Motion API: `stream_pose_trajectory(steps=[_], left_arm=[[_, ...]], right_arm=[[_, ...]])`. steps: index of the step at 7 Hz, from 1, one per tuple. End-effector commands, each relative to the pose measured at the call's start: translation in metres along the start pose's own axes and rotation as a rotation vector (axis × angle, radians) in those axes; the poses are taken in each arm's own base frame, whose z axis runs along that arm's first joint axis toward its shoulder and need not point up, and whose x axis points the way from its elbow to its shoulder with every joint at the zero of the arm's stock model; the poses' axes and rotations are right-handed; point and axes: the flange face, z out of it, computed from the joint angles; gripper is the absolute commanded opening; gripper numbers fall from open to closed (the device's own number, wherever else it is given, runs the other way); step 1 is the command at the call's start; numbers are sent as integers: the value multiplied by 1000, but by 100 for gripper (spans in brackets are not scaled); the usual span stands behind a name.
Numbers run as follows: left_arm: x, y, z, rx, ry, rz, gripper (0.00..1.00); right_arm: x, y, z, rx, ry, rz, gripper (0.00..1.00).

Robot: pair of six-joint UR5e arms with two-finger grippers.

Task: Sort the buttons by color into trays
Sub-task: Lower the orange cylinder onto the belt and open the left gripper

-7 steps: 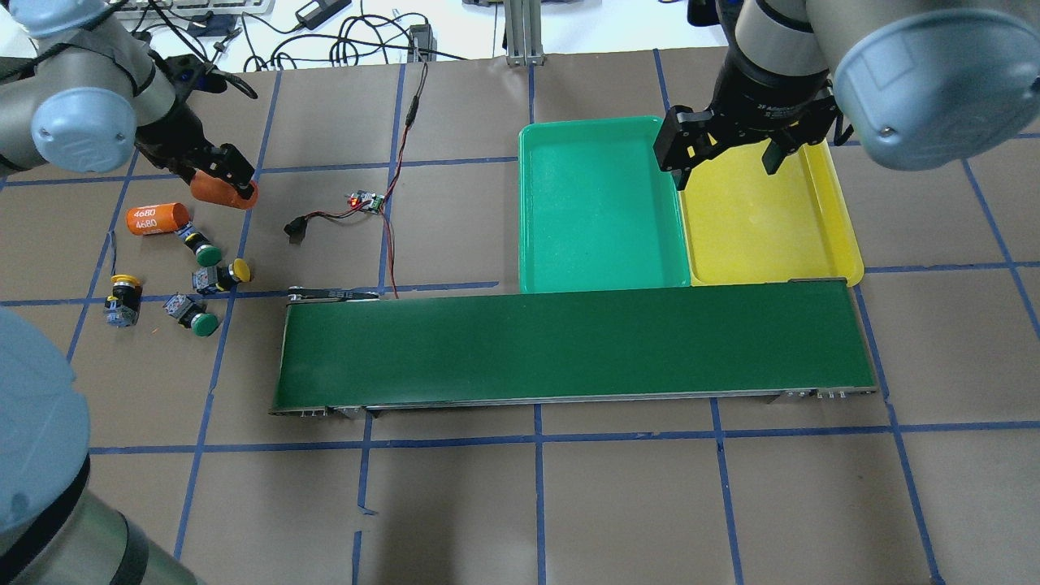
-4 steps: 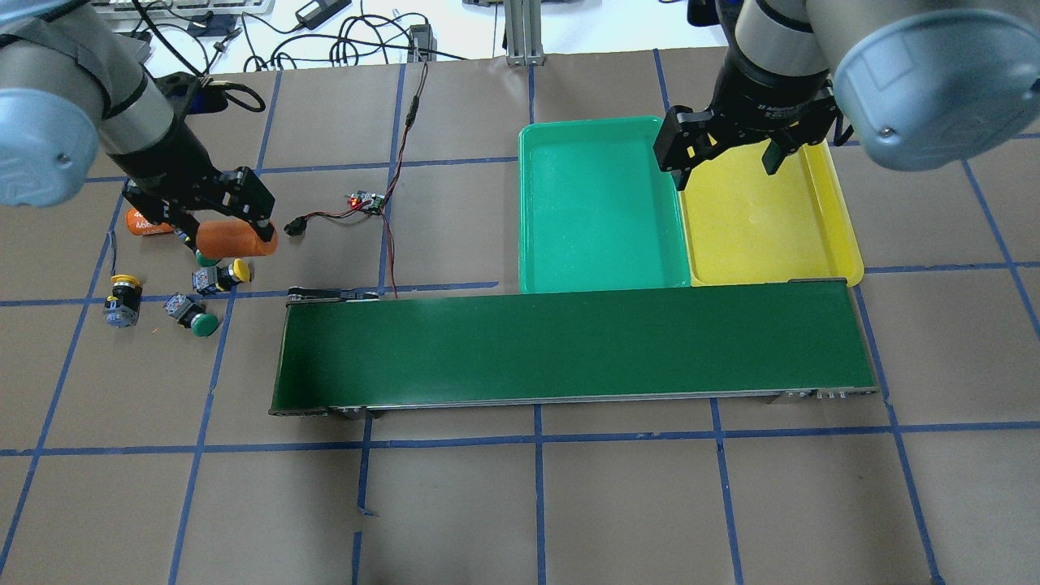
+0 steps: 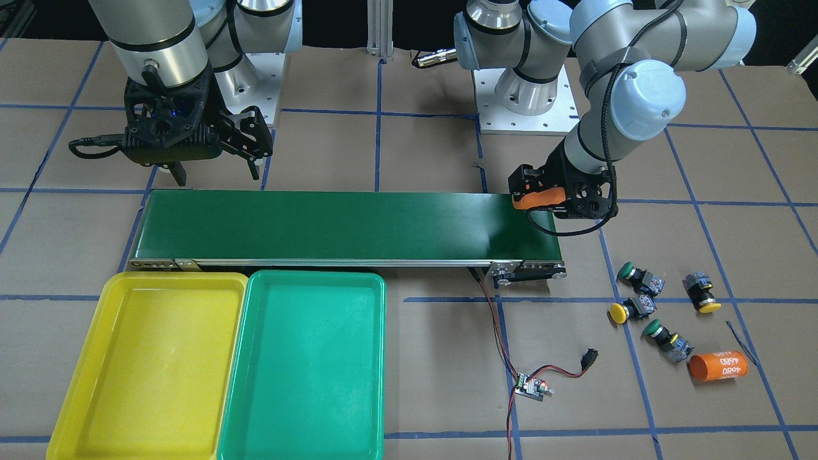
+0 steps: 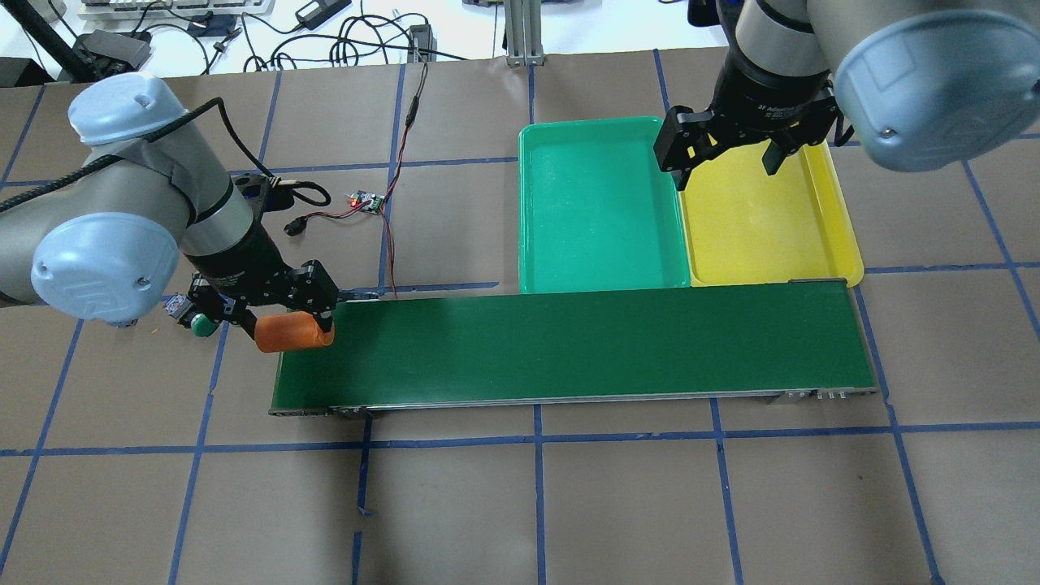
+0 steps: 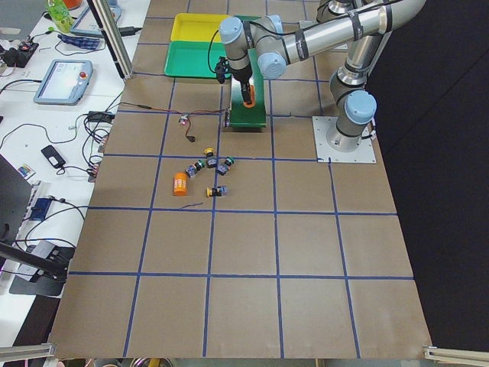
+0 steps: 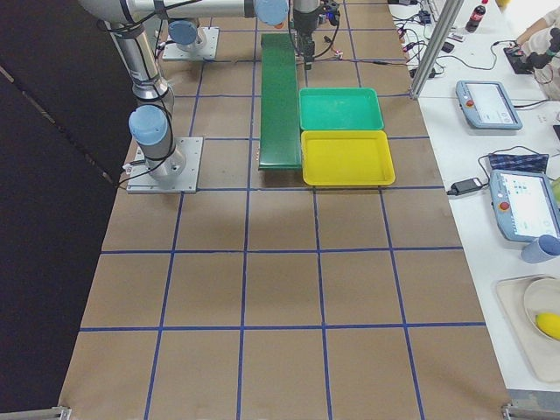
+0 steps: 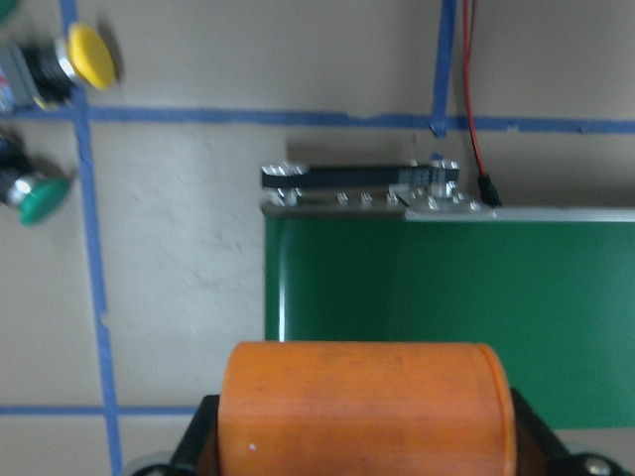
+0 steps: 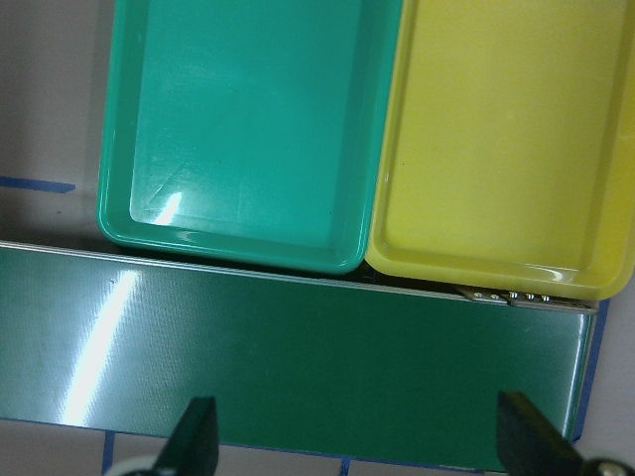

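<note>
Your left gripper [image 4: 286, 323] pinches smooth orange cylinder [image 4: 280, 337] over belt [image 4: 569, 341] end. Four round-capped buttons [image 3: 625, 312] lie on table nearby, apart from it. Right gripper [image 4: 725, 166] spread above green belt.

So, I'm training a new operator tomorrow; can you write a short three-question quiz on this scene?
1. True or false: the yellow tray and green tray are both empty.
2. The left end effector holds: A) a green button, B) an orange cylinder, C) nothing?
3. How many buttons lie on the table?
Key: 1 true; 2 B; 3 four.
</note>
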Motion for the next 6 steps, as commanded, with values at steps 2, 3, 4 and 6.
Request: stream_pose_trajectory(steps=[2, 3, 4, 6], left_arm=[[-4, -9, 41, 27, -4, 91, 0], [-3, -9, 43, 23, 0, 94, 1], [-3, -9, 48, 9, 3, 94, 18], [-3, -10, 50, 8, 5, 94, 87]], right_arm=[[0, 0, 0, 0, 1, -1, 100], [1, 0, 0, 0, 1, 1, 100], [0, 0, 0, 0, 0, 1, 100], [1, -4, -4, 33, -13, 1, 100]])
